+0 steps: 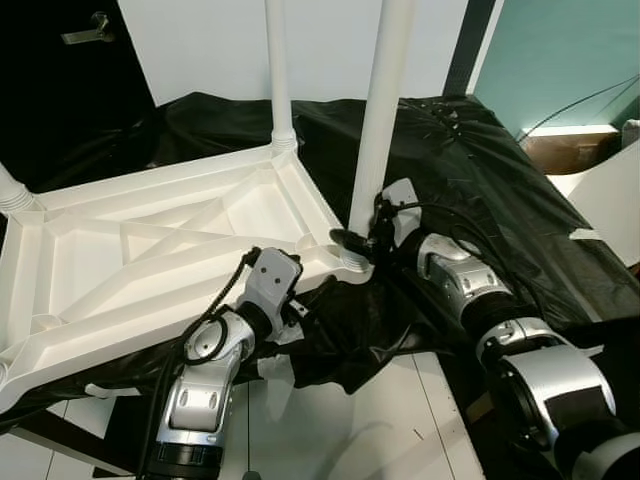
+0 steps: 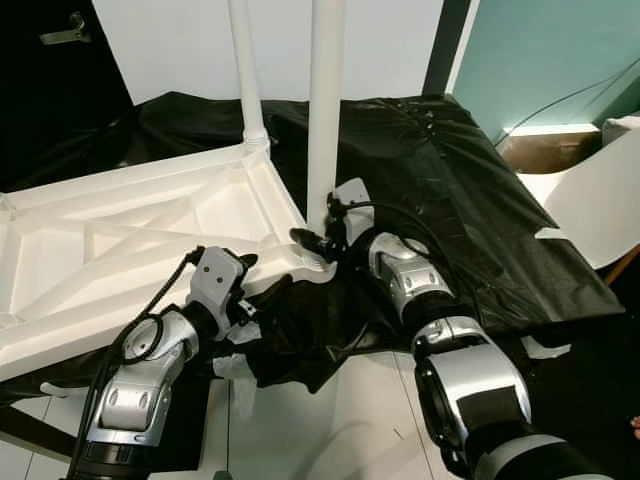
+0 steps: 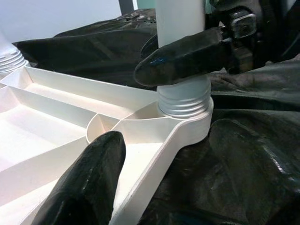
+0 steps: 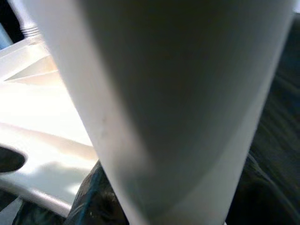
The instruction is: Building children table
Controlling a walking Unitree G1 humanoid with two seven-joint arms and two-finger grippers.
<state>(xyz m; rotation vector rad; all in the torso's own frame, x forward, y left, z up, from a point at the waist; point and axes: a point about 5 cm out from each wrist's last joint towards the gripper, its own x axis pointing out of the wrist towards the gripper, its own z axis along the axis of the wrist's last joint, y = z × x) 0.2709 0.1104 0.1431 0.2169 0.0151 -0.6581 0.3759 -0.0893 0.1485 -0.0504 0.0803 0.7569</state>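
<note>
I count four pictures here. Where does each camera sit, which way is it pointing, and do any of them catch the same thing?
Left eye view: on the head, looking forward and down at the upturned white tabletop on black sheeting; both silver arms show.
Right eye view: the head's other eye, same scene.
Left wrist view: on the left wrist, looking along the left gripper at the corner socket.
Right wrist view: on the right wrist, close against the near leg.
Shared: all four show that near leg; the left wrist view also catches the right gripper on it.

A black sheet (image 1: 480,180) carries the upturned white tabletop (image 1: 150,250).
</note>
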